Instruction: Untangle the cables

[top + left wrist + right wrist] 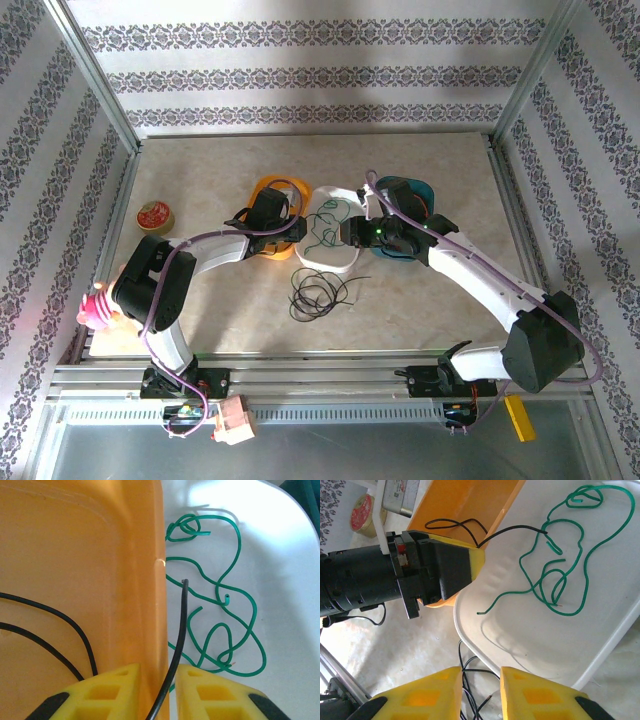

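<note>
One black cable (183, 610) runs up between the fingers of my left gripper (157, 667), over the seam between the orange tray (75, 555) and the white tray (280, 580). Its jaws stand a little apart, wider than the cable, which leans on the right finger. More of this cable loops inside the orange tray. A green cable (218, 587) lies tangled in the white tray (520, 640). My right gripper (481, 670) hovers open over the right side of the white tray, nothing between its fingers. From above, the left gripper (297, 228) and right gripper (348, 232) face each other across the white tray.
A teal tray (415, 188) sits right of the white tray (335, 262), under the right arm. A tape roll (154, 215) lies at the far left. The black bundle (318, 293) lies on bare table in front of the trays. Frame posts and patterned walls enclose the table.
</note>
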`<action>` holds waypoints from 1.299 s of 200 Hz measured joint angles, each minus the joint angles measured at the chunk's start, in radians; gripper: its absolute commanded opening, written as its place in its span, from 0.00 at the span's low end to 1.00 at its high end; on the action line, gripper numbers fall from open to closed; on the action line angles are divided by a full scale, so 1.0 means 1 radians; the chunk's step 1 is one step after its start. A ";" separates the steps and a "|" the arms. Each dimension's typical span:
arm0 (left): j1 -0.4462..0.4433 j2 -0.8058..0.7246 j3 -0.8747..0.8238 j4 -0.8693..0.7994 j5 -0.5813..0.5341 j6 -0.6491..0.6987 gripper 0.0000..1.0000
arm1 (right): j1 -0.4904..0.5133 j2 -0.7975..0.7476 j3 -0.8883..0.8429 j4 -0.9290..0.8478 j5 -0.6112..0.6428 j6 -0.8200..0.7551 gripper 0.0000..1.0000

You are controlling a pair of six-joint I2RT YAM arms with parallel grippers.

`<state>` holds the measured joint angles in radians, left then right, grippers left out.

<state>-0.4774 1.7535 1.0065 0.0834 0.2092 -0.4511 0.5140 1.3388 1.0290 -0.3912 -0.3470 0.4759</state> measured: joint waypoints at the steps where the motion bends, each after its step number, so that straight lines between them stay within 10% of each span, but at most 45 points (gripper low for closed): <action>1: 0.000 0.000 0.000 0.000 0.000 0.000 0.25 | 0.000 0.000 0.000 0.000 0.000 0.000 0.26; 260: 0.000 0.003 0.026 0.024 -0.001 0.006 0.15 | 0.000 0.013 0.000 0.000 -0.018 0.000 0.25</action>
<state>-0.4774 1.7569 1.0321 0.1070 0.2081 -0.4450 0.5140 1.3514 1.0286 -0.3916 -0.3649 0.4759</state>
